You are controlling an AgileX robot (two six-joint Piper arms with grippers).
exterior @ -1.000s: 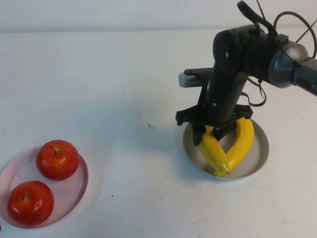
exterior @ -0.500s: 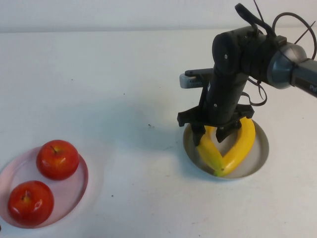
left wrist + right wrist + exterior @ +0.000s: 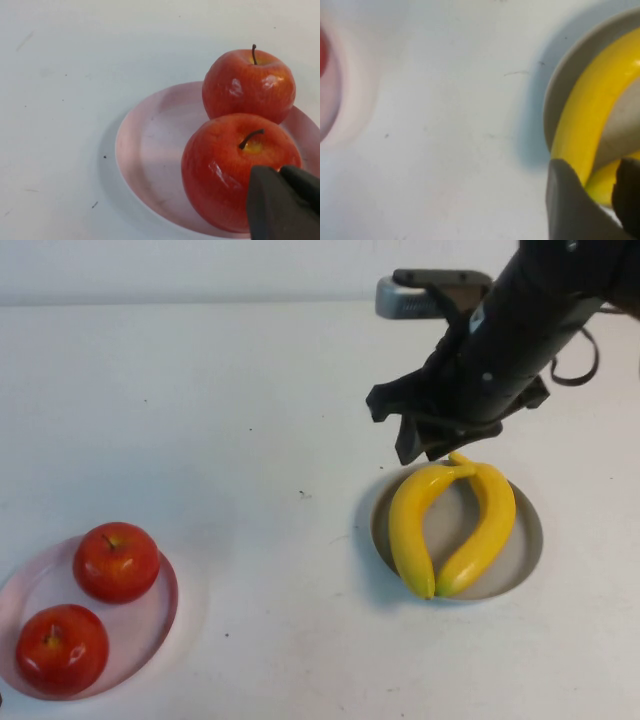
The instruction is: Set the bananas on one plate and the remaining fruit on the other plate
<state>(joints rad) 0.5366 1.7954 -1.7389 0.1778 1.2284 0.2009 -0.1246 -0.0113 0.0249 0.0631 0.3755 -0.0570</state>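
Two yellow bananas (image 3: 408, 525) (image 3: 490, 525) lie side by side on the grey-blue plate (image 3: 530, 540), their ends meeting at both tips. My right gripper (image 3: 424, 452) hangs open just above the plate's far rim, holding nothing; in the right wrist view the bananas (image 3: 592, 105) show below and between its fingers (image 3: 562, 200). Two red apples (image 3: 116, 561) (image 3: 61, 648) sit on the pale pink plate (image 3: 150, 625) at the near left. In the left wrist view my left gripper (image 3: 277, 172) is shut, empty, in front of the nearer apple (image 3: 225, 170); the second apple (image 3: 248, 85) is behind it.
The white table (image 3: 250, 420) stretches between the two plates with only small specks on it. The right arm's dark body (image 3: 520, 320) reaches in from the far right above the grey plate.
My right gripper has let go of the banana and risen away from the plate toward the far side. The banana now lies curved beside the other one. The left side is unchanged.
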